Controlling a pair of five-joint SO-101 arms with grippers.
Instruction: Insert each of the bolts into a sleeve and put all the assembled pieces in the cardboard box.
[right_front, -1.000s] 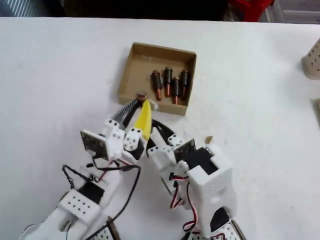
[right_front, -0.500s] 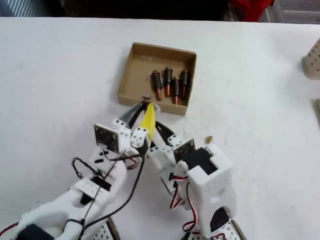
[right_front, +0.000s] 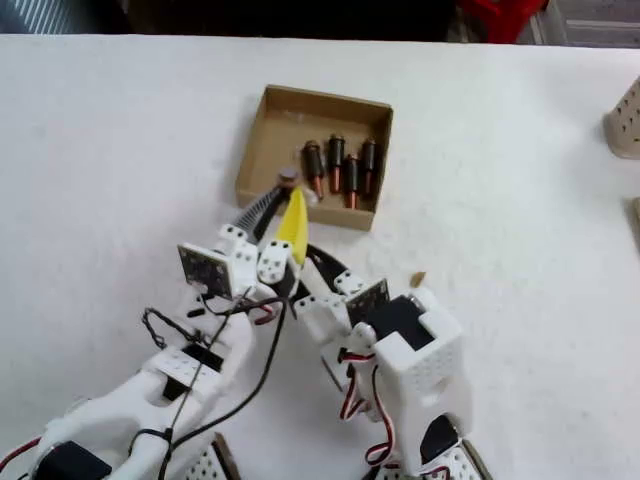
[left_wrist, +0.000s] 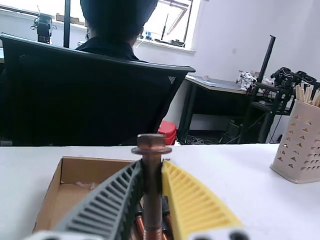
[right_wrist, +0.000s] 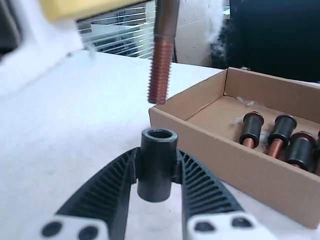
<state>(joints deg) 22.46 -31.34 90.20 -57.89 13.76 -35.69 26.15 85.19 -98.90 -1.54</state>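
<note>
The left gripper (left_wrist: 151, 167) pinched the bolt (left_wrist: 152, 192) upright by the near wall of the cardboard box (right_front: 262, 150). The right gripper (right_wrist: 157, 157) clamped the sleeve (right_wrist: 158, 167) upright. The right wrist view showed a gap between thread tip and sleeve mouth. The high view showed assembled pieces (right_front: 340, 165) along one box wall, with bare floor beside them.

Just outside the cardboard box (right_wrist: 215, 150), by its near wall, the right gripper (right_wrist: 157, 169) clasps a black sleeve (right_wrist: 158, 150) upright with its bore upward, a copper-threaded bolt (right_wrist: 161, 65) hangs directly above it without touching, beside a yellow finger (right_wrist: 85, 7), while assembled pieces (right_wrist: 250, 127) lie inside the box.
</note>
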